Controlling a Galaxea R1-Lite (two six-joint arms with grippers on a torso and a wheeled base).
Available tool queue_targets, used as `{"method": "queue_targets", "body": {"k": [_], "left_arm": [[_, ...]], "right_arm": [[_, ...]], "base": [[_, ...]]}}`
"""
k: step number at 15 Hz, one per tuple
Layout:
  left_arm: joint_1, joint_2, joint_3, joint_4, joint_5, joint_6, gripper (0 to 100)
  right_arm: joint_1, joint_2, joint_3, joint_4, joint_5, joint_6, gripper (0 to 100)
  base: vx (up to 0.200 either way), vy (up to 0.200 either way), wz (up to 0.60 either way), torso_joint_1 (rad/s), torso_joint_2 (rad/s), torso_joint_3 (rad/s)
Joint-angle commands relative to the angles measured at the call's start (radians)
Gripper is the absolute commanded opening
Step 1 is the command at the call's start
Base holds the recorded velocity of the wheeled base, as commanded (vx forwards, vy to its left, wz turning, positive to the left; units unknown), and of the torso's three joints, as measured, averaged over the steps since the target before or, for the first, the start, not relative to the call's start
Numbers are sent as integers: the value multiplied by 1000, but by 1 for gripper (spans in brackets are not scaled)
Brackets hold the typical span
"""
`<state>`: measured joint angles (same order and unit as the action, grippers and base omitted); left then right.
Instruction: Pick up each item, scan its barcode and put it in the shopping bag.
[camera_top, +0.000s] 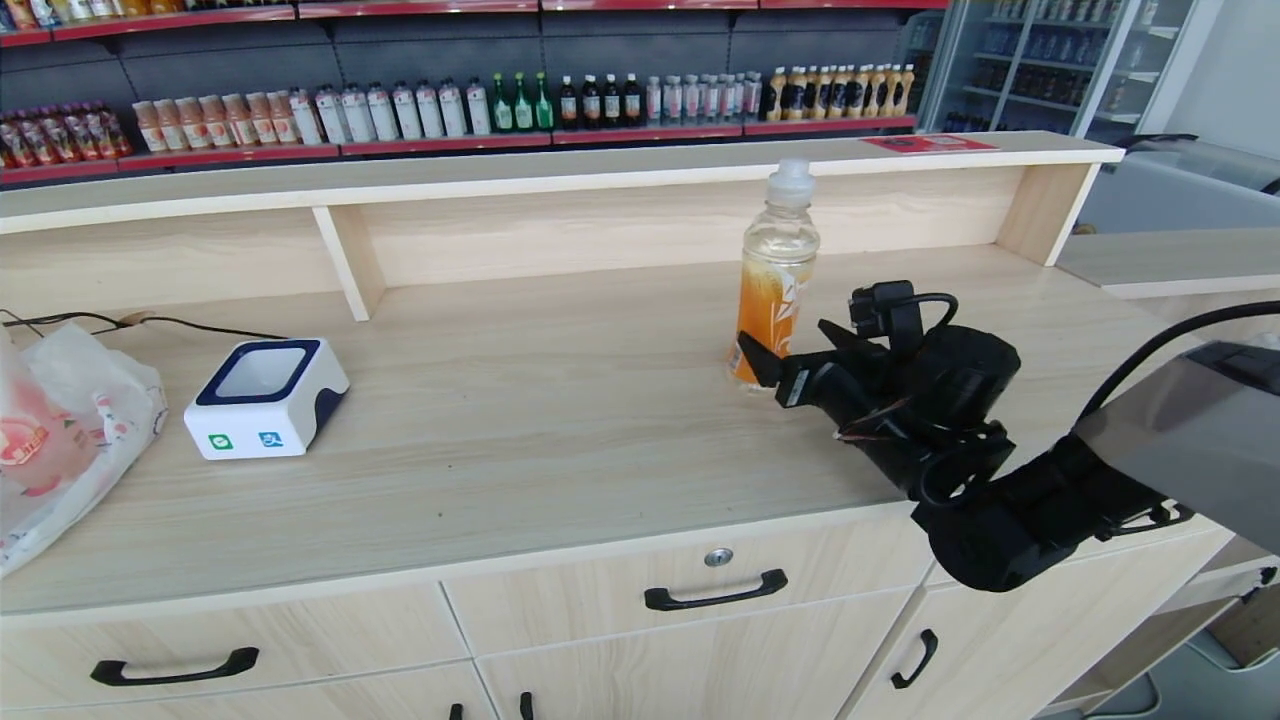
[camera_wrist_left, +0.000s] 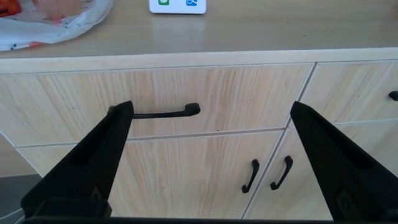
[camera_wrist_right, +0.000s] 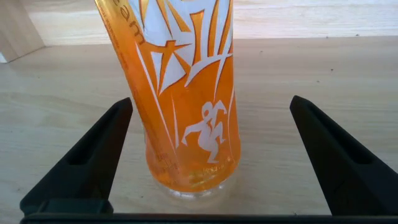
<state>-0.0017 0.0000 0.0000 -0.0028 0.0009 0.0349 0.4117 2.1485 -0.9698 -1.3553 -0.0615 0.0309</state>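
A pale wooden surface runs across the scene, with shelves of bottled drinks behind it. The right arm comes in low from the robot's right, nearly level above the surface, and points at the foot of the bottle. The shopping bag, white plastic with red print, slumps at the far left. Just beside it sits the scanner, a white box with a dark-rimmed window and green and blue square marks on its front.

The bottle stands upright, well to the right of the scanner. It has a white cap and an orange label with white streaks, a small white running figure and lettering up one side. The right jaws are spread, with the bottle's lower part between them and a gap on each side. The left jaws are also released. They hang before the drawer fronts below the surface edge.
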Motion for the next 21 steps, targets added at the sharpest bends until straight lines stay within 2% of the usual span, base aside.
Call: {"method": "queue_targets", "body": {"k": [1,7,11,15,21], "left_arm": [[0,0,0,0,1,0,100],[0,0,0,0,1,0,100],[0,0,0,0,1,0,100],[0,0,0,0,1,3,100],[0,0,0,0,1,0,100]], "right_arm": [[-19,19,-72,30,3,0,100],[-19,47,-164,99,22,1,100],[-33,50,-181,133,23,1,100],[-42,62,-279,197,23,-8,100],[-17,53,-305,214,19,-19,100]], "base": [[0,0,0,0,0,0],[0,0,0,0,0,0],[0,0,0,0,0,0],[0,0,0,0,0,0],[0,0,0,0,0,0]]}}
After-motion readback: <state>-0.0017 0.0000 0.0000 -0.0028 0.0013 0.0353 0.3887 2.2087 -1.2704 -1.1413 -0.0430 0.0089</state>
